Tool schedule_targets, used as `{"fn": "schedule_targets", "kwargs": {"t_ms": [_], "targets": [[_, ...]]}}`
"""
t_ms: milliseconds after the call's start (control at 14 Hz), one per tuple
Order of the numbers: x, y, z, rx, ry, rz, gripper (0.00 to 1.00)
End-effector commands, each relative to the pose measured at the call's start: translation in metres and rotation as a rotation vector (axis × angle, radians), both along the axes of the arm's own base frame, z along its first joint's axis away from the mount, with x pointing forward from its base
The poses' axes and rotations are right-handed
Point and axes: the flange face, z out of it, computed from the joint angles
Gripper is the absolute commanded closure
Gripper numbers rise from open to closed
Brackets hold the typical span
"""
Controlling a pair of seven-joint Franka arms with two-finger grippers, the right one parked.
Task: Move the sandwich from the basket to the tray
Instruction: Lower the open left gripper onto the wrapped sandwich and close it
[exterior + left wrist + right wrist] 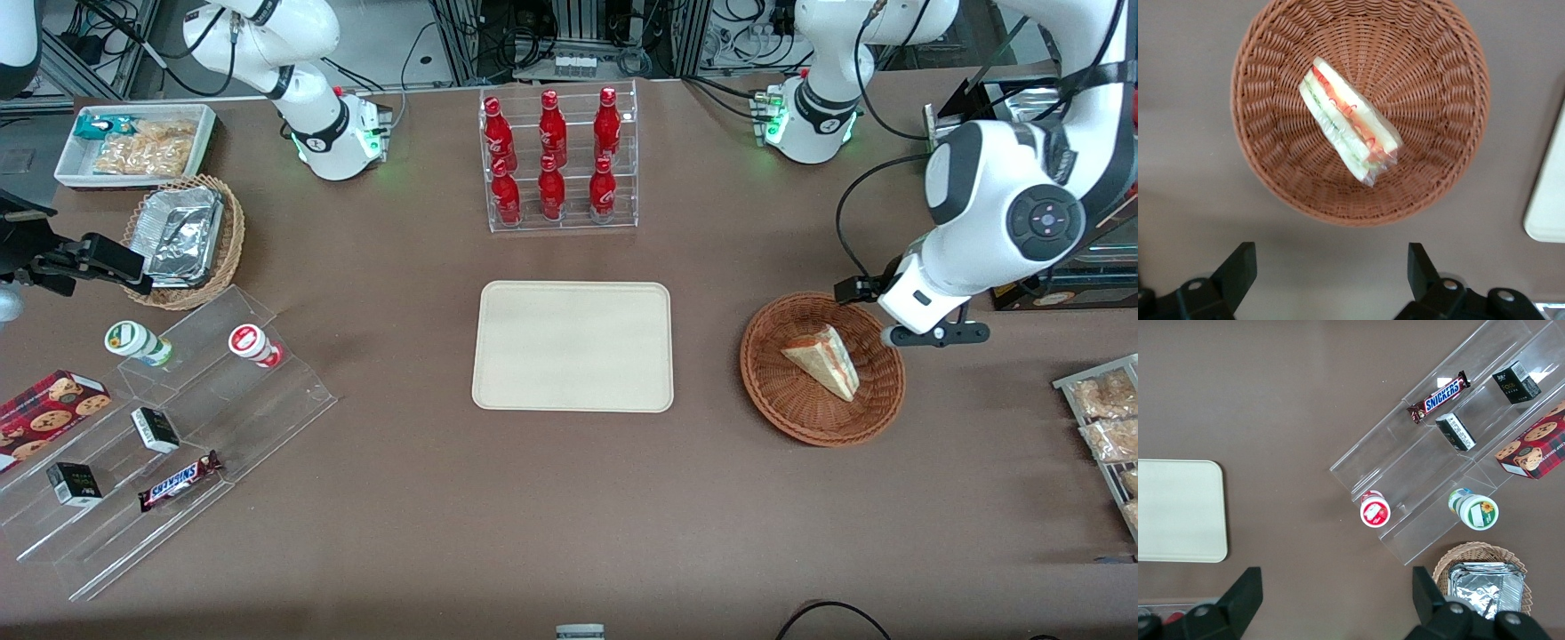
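Brown table (569, 498), wrapped triangular sandwich (1348, 130) in basket (1431, 180), end effector (1331, 277) open above

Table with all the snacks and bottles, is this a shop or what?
Probably a pretend shop in a robot lab: a rack of red bottles, a Snickers bar on clear shelves, and the gripper open above a sandwich in a basket.

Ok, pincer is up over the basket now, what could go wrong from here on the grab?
1. The sandwich lies near the middle of the basket in slippery-looking clear wrap, so it may slide or rotate as the fingers close.
2. The open pincer sits above the basket's rim, not the sandwich; descending without re-centring could strike the wicker and drag the basket.
3. A hard squeeze might crush the soft bread before it reaches the tray.
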Motion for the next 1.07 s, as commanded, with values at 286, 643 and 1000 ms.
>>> {"fn": "schedule_targets", "kwargs": {"t_ms": [286, 643, 1000], "targets": [[-0.020, -0.011, -0.026, 0.030, -0.041, 0.184, 0.00], [-0.028, -0.026, -0.047, 0.056, -0.096, 0.437, 0.00], [-0.023, -0.031, -0.072, 0.061, -0.127, 0.600, 0.00]]}}
